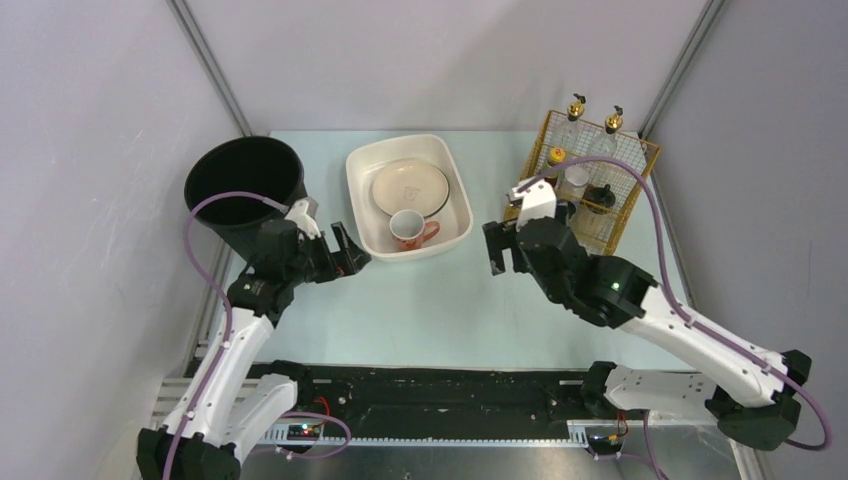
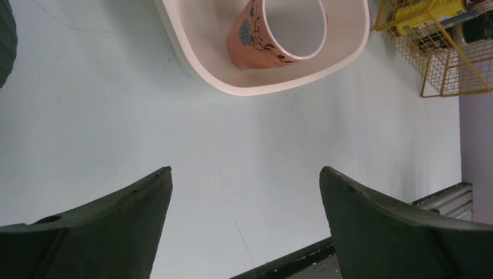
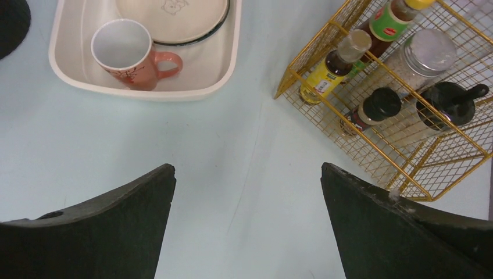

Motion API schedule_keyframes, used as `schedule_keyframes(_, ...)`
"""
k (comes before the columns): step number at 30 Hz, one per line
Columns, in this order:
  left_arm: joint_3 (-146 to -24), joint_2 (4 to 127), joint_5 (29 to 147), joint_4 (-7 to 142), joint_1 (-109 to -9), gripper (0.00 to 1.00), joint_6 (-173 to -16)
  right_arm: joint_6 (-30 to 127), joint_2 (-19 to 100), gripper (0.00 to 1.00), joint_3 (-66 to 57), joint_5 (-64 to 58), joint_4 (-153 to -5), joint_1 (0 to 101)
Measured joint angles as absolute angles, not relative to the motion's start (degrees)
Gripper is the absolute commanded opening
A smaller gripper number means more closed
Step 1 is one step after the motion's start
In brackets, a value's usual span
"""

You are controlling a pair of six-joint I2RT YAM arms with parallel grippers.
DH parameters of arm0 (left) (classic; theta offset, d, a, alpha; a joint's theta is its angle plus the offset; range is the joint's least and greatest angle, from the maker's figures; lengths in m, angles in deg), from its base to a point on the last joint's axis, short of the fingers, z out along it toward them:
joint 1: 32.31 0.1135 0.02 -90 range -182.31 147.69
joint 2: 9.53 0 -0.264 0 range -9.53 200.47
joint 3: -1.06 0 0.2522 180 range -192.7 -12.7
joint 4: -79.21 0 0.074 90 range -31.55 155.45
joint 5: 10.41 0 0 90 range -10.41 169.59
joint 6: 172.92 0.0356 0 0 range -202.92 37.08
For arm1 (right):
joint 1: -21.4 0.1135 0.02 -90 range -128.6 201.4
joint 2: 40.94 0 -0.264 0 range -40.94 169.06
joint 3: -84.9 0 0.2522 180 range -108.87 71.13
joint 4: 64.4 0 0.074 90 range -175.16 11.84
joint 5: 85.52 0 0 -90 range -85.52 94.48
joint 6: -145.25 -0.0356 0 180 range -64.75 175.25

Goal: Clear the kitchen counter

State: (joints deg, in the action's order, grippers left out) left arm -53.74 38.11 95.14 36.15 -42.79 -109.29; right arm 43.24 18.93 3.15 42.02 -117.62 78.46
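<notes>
- kitchen counter (image 1: 430,310): pale mint top that fills the space between the 2 arms. no loose item shows on its open middle in any view.
- left gripper (image 1: 347,252): jaws spread wide with nothing between them. it hovers over bare counter, just beside the near-left corner of the white tub (image 1: 356,195).
- right gripper (image 1: 497,250): jaws also wide and empty. it sits above bare counter between the tub and the yellow wire rack (image 1: 640,160).
- the tub holds 1 plate (image 1: 410,187) at its far end and 1 floral mug (image 1: 408,230) standing at the near end, handle toward the rack. judgement: crockery was gathered here so it can be carried or washed together.
- the rack stands in the far-right corner with sauce bottles (image 3: 325,72) and jars inside. judgement: the wire walls keep tall, tippy containers upright and off the work surface.
- black bin (image 1: 245,185): far-left corner, mouth up. the interior is dark, so i cannot tell the contents.
- judgement: the task looks at or near its end, since everything small is contained. whether the tub, rack and bin count as clutter cannot be told.
- judgement: with wide, empty jaws clear of the tub rim, neither arm risks dragging it.
</notes>
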Motion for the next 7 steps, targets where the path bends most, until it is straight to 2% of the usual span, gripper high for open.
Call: schedule_keyframes(7,-53.7,34.7,95.4,37.1,-42.8,1.0,-108.9,43.0,11.5,0.99,4.8,40.6,-116.9,78.7)
